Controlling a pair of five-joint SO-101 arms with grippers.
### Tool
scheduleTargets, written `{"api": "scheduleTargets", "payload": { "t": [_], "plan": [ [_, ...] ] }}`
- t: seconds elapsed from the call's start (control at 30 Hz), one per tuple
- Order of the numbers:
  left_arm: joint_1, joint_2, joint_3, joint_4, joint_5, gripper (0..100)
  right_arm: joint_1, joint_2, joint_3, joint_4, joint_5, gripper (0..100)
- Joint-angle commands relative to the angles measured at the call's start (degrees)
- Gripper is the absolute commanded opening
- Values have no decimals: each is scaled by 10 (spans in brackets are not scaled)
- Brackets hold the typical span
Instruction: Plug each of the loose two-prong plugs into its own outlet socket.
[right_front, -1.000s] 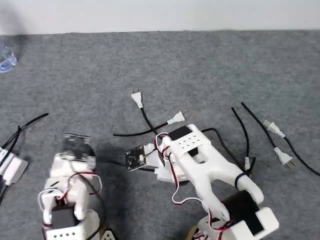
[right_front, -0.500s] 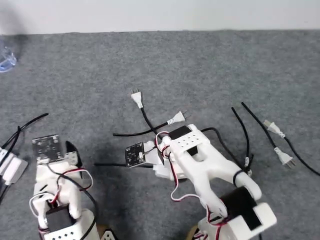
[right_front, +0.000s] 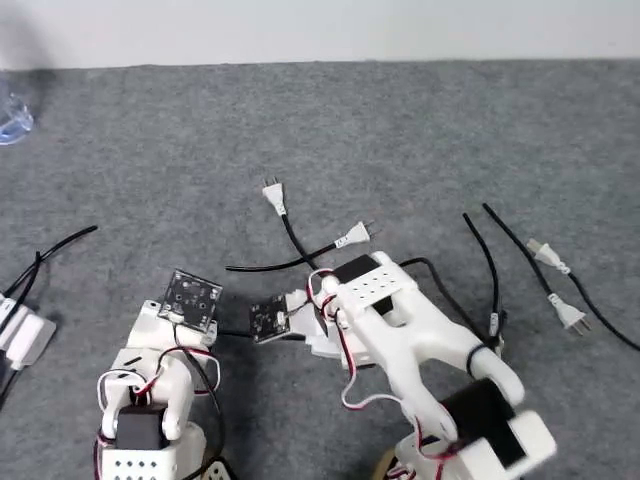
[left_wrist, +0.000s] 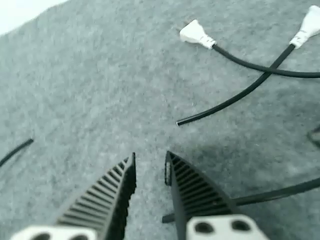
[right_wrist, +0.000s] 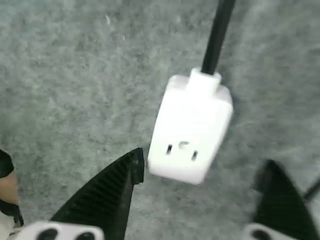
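Note:
A white outlet socket (right_wrist: 192, 135) on a black cord lies flat on the grey carpet, slots up, between the fingers of my right gripper (right_wrist: 200, 175), which is open wide around it without touching. My left gripper (left_wrist: 150, 165) hovers low over bare carpet, open by a narrow gap, holding nothing. Beyond it lie two white two-prong plugs (left_wrist: 196, 34) (left_wrist: 310, 25) on black cords. From above, these plugs (right_front: 272, 195) (right_front: 352, 236) rest mid-table ahead of the right arm (right_front: 400, 320). Two more plugs (right_front: 543, 255) (right_front: 568, 317) lie at the right. The left arm (right_front: 160, 370) stands at the lower left.
Black cords (right_front: 490, 270) cross the carpet around the right arm, and a loose cord end (left_wrist: 178, 122) lies just ahead of my left gripper. A white block (right_front: 25, 338) with cords sits at the left edge. A clear object (right_front: 12, 115) is at the far left.
The left arm's wrist swung out to the left, then back right toward the middle and the right arm. The right arm has barely shifted.

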Motion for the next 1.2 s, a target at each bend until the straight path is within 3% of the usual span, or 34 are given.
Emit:
{"api": "scheduleTargets", "payload": {
  "t": [0.0, 0.13, 0.33, 0.57, 0.67, 0.77, 1.0, 1.17],
  "plan": [
    [5, -6, 1, -16, -11, 90, 15, -80, -49, 20, -6, 416],
    [4, -6, 1, -16, -11, 90, 62, -113, -111, -6, -7, 416],
    [4, -6, 2, -17, -11, 90, 82, -49, -228, -3, -52, 416],
    [2, -6, 13, -33, -12, 90, 107, 0, -360, 163, -48, 416],
    [2, -6, 13, -33, -12, 89, 120, 0, -365, 235, 8, 416],
    [2, -6, 13, -33, -12, 89, 124, 9, -361, 176, 61, 416],
    [2, -6, 13, -33, -12, 89, 127, 153, -420, -85, -132, 416],
    [4, -6, 13, -33, -12, 89, 122, 314, -532, -88, -175, 416]
  ]
}}
